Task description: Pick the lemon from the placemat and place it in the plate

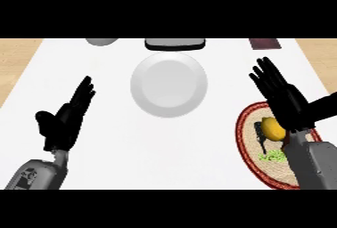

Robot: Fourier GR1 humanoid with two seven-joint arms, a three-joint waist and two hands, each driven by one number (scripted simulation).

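Observation:
A yellow lemon [272, 128] lies on a round woven placemat [253, 151] with a red rim at the right of the counter. My right hand [284, 99] hovers just above and beyond the lemon, fingers straight and spread, holding nothing; its wrist hides part of the mat. A white plate [169, 84] sits in the middle of the counter, bare. At the left, my left hand [66, 120] rests open with fingers up, well apart from the plate.
A small green patch is printed on the placemat beside my right forearm. At the counter's far edge stand a grey rounded object [102, 42], a dark tray-like object [175, 43] and a dark red item [266, 43].

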